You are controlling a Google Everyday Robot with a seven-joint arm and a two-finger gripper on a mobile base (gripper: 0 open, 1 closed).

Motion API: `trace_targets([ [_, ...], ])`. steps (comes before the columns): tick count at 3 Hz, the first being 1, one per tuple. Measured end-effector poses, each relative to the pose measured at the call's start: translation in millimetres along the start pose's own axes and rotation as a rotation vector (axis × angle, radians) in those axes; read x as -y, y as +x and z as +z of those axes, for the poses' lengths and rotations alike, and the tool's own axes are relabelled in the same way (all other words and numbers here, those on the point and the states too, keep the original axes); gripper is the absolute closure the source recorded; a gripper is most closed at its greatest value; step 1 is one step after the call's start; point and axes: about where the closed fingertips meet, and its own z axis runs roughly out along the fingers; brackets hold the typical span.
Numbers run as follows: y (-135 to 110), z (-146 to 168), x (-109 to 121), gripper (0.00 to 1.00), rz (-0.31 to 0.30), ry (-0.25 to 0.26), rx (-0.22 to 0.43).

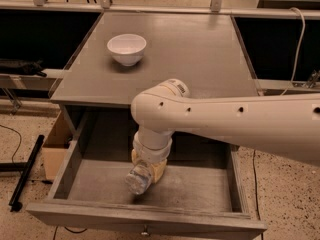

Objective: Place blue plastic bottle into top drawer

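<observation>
The top drawer (75, 159) of the grey table stands pulled open, its small round knob (145, 231) at the front edge. My white arm reaches down into it from the right. My gripper (148, 168) is inside the drawer and is shut on the blue plastic bottle (138, 178), a clear bottle seen end-on and tilted toward the camera, just above the drawer floor at its middle. The yellowish fingers (159, 170) sit on either side of the bottle.
A white bowl (127, 48) sits on the grey tabletop (200, 54) at the back left. A cardboard box (54, 144) stands on the floor left of the drawer. A black bar (25, 171) lies on the floor at left. A white cable (299, 39) hangs at right.
</observation>
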Motion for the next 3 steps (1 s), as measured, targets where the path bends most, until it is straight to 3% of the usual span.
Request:
trace_targets([
  [1,0.0,0.0,0.0,1.0,0.0,0.0,0.0],
  [2,0.0,0.0,0.0,0.81,0.0,0.0,0.0],
  [3,0.0,0.0,0.0,0.5,0.0,0.0,0.0],
])
